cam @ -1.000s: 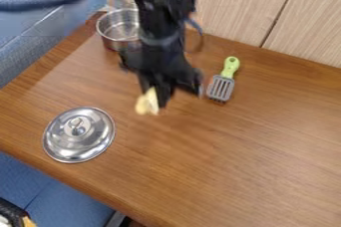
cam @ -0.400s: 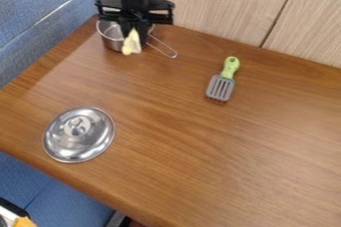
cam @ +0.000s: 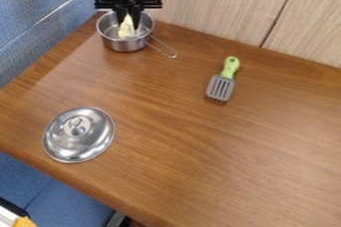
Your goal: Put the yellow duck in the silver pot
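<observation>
My tool (cam: 128,24) hangs down over the silver pot (cam: 125,45) at the far left corner of the bench (cam: 173,141), its fingers part way apart with the yellow duck (cam: 126,31) caught between them, one finger on each side. I have the duck upright by its narrow upper end, and its wider lower part is down inside the pot, below the rim; whether it touches the bottom I cannot tell. The tips of my fingers also reach down into the pot's mouth. The pot stands upright, and its wire handle (cam: 162,47) points toward the lower right of the camera view, out over the wood. Well apart from the pot, near the front left edge of the bench, the round silver lid (cam: 78,144) lies flat with its knob (cam: 77,126) facing up. To the right of the pot, also well apart from it, lies a spatula (cam: 220,88), its grey slotted head toward the front and its green handle (cam: 231,65) toward the back. A pale wooden panel (cam: 223,2) rises behind the bench, and blue fabric (cam: 40,17) lies beyond its left side. Something orange (cam: 25,222) peeks in at the lower left corner, too cut off for me to name.
</observation>
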Robot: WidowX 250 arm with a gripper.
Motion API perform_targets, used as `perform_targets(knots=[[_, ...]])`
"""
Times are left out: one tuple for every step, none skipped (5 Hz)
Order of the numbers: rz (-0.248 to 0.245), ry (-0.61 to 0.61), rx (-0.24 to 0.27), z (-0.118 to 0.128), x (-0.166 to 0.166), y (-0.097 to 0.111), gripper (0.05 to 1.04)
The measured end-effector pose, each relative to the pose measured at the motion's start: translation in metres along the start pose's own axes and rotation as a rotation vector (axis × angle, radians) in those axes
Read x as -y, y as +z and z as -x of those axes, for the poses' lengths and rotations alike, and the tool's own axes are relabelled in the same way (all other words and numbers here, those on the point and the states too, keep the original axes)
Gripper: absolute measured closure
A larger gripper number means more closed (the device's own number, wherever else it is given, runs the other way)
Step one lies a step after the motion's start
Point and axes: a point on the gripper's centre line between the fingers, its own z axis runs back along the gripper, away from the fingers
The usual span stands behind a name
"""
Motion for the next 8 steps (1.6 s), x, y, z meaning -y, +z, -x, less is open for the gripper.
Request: perform_targets(knots=[[-0.016,0.035,-0.021,-0.013,-0.006,-0.014,0.956],[-0.031,0.033,-0.055,-0.015,-0.005,-0.029,0.956],[-0.044,0.030,-0.068,-0.017,-0.005,-0.036,0.910],[-0.055,0.038,-0.093,-0.014,-0.006,-0.036,0.677],[-0.058,0.041,-0.086,-0.015,-0.006,-0.036,0.378],[-0.070,0.046,-0.096,-0.011,-0.008,-0.038,0.112],[-0.077,0.056,-0.056,-0.014,-0.012,-0.022,0.075],[-0.074,0.063,0.014,-0.018,-0.013,0.006,0.079]])
